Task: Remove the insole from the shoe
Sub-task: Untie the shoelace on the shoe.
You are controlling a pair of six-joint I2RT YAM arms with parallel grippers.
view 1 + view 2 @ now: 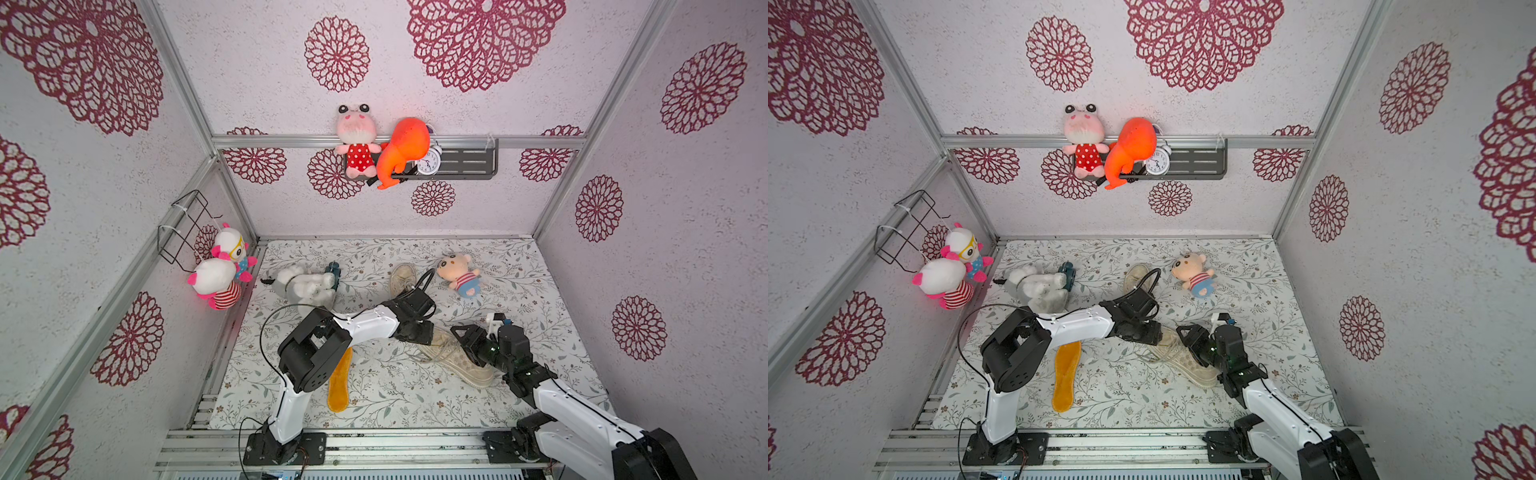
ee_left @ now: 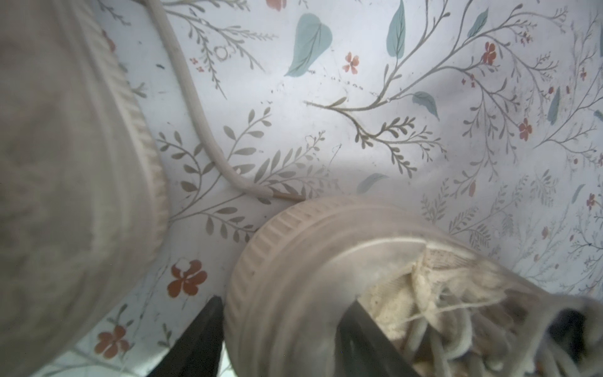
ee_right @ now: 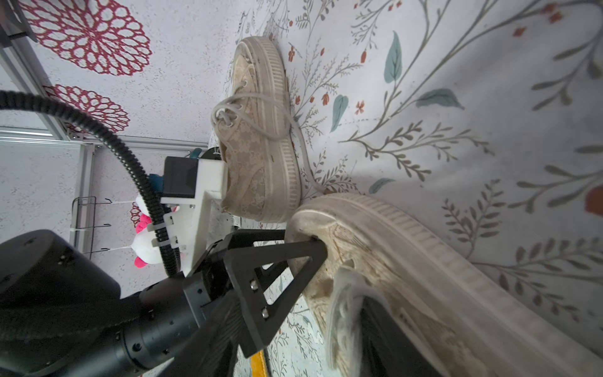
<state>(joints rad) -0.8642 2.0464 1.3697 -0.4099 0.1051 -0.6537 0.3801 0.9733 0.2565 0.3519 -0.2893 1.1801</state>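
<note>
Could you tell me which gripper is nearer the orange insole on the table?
Left. The left gripper is at the near shoe's end facing the insole; the right gripper is mid-shoe, farther away.

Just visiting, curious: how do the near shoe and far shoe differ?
The near shoe has the left gripper astride its toe; the far shoe has no gripper on it. Near shoe lies slantwise; far shoe points at the back wall. Both: beige, laced, ribbed soles.

My left fingers [image 2: 202, 329] show black; between them the shoe [image 2: 293, 261] is grubby beige, its sole ribbed. Past them the cloth [image 2: 391, 81] is white with grey-green leaves, red flowers. Insole [image 1: 338, 386]: orange-yellow.
</note>
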